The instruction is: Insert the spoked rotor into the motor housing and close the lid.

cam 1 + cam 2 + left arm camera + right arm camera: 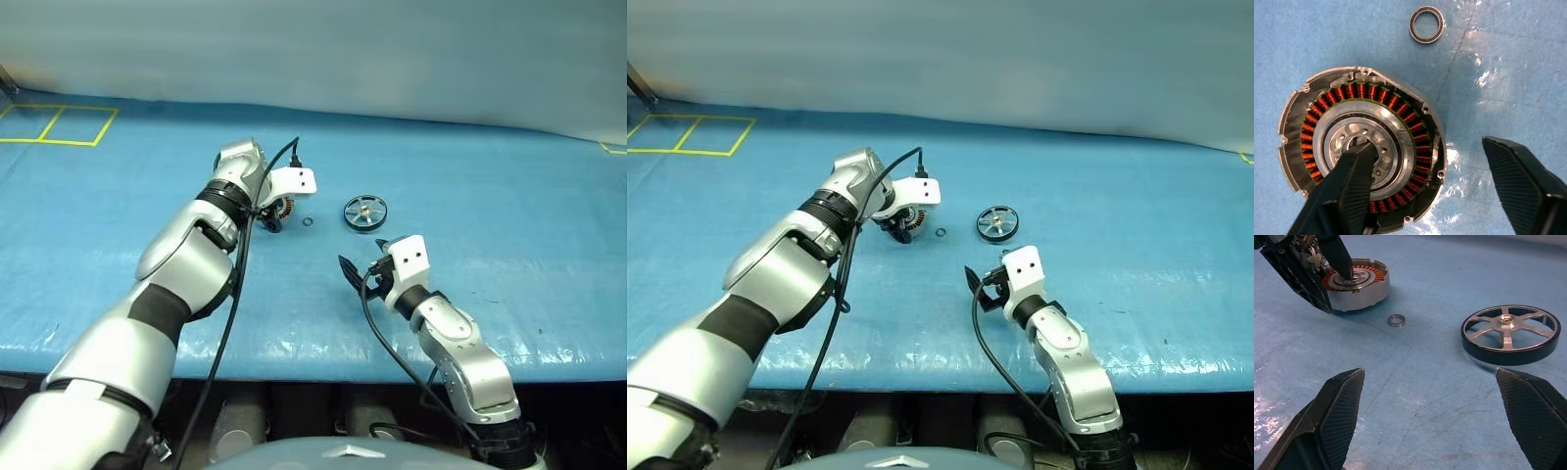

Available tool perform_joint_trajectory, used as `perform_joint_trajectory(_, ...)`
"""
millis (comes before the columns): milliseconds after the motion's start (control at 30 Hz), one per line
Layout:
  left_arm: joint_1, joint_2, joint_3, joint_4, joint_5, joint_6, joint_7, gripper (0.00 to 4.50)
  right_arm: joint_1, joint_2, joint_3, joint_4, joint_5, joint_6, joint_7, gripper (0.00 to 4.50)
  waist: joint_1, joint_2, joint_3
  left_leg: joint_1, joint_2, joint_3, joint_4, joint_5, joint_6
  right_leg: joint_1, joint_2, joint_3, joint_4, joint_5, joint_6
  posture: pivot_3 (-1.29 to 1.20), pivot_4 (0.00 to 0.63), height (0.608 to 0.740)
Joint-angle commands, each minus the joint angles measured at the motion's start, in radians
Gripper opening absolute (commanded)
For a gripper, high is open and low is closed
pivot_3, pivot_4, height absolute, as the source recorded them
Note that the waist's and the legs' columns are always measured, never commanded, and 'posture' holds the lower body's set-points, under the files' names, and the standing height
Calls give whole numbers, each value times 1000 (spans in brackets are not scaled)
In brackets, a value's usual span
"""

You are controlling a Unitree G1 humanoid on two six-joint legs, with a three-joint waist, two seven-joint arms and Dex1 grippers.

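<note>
The motor housing (1400,112) lies open-side up on the blue table, its copper-brown windings ringing a silver centre. My left gripper (1425,147) points steeply down over it, open. One finger (1349,186) hangs over the housing's hub and the other stands outside the rim, with a gap to the wall. To the right of the housing lies the spoked rotor (364,212), flat, with a dark rim and silver spokes. My right gripper (1430,374) hovers open nearer the front edge, facing the rotor (1511,333), with nothing between its fingers. The lid is out of view.
A tiny thin ring (308,223) lies on the table between the housing and the rotor. Yellow tape squares (59,125) mark the far left corner. The blue cover (509,176) stretches wide to the right, and its front edge runs just behind my right arm.
</note>
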Motion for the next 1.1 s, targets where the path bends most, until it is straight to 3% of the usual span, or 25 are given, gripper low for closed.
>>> perform_joint_trajectory(33,7,-11,14,22,17,-9,20,1930,3,4,-21,-45,0,-30,-10,4500,0,0,0,0,0,0,0,0,0,0,0,0,0,0,0,0,150,740)
perform_joint_trajectory(300,20,-5,30,34,25,-18,33,1884,-6,3,-19,-37,-1,-34,-13,4500,0,0,0,4,0,0,0,1,-1,2,0,1,2,0,0,0,150,740)
perform_joint_trajectory(533,68,70,-5,-74,52,-97,-111,1884,-18,-3,-31,-33,2,-27,-12,4500,-5,1,0,5,0,1,0,1,-1,2,0,2,2,1,-1,0,150,740)
perform_joint_trajectory(867,381,337,2,-815,25,-8,-360,1884,-31,3,-24,-14,5,-24,-11,4500,-15,2,-1,7,7,5,-3,1,-1,2,1,5,3,-1,-4,0,150,740)
perform_joint_trajectory(1100,541,385,15,-1181,-33,76,-418,1884,-42,5,-15,-3,4,-24,-7,4500,0,5,-3,8,7,5,-2,1,-1,2,1,6,3,-1,-4,0,150,740)
